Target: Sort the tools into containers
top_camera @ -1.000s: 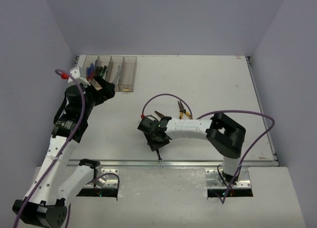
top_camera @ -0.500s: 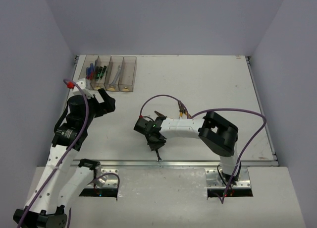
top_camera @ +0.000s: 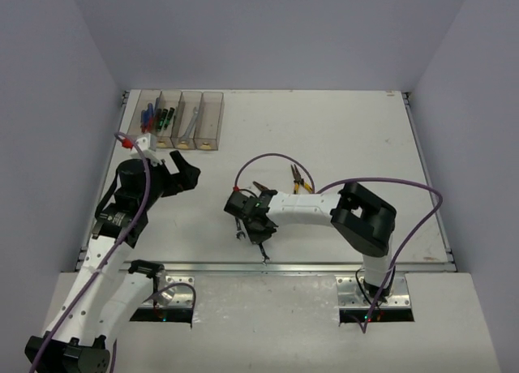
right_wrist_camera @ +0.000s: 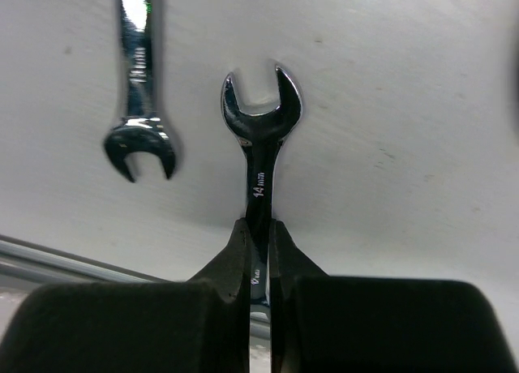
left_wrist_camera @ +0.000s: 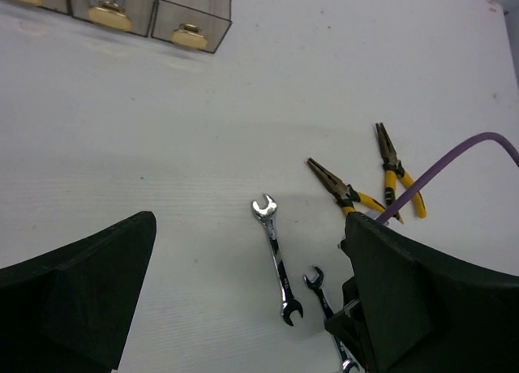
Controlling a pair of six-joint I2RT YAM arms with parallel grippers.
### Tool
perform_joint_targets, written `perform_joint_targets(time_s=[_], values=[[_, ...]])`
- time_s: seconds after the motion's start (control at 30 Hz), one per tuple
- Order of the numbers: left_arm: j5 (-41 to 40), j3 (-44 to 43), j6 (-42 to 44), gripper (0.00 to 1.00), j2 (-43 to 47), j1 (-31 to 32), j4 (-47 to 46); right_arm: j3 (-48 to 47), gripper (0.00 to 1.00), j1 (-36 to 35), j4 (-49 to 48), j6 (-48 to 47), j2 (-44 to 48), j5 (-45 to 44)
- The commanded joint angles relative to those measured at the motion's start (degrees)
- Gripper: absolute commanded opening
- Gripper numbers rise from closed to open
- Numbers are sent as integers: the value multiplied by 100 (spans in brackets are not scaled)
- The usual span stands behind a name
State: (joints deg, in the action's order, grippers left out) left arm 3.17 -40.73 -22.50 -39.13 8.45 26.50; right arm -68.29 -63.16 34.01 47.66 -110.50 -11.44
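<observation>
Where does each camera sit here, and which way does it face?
Top external: above and behind the bases, looking down at the table; both arms show.
Left wrist: above the table, facing the pliers and containers; fingers of the open left pincer frame it.
Right wrist: low, looking along the right pincer, shut on the held wrench.
Shared: both wrist views show that wrench and the loose wrench.

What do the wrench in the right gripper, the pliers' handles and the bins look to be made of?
The wrench in the right gripper: polished, chrome-like steel, judging by its mirror glints and stamped size mark. The pliers: dark matte metal noses, with yellow handle sleeves that are probably plastic or rubber; I cannot tell which. The bins: smoky, see-through plastic by the look.
</observation>
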Motion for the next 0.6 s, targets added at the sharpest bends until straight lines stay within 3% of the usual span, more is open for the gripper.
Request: perform_joint_targets(time_s=[0.0,0.13,0.23,0.37,0.57], values=[[1234,460,-682,100,-16,-5,-1029,132,0,251,124,-197,667,-399],[2376,1480,-1450,100,-95,84,-2911,218,0,434,133,-378,1280,-385],[2724,2276,-2288,100,-166,234,-4197,210,0,515,115,-507,1741,-402],[2367,2881,-3006,100,-352,911,-6099,375,0,515,-372,-945,2347,-146],[1923,2925,-3273,86,-1064,1565,-7258,643,0,508,-1033,-1205,3101,437]])
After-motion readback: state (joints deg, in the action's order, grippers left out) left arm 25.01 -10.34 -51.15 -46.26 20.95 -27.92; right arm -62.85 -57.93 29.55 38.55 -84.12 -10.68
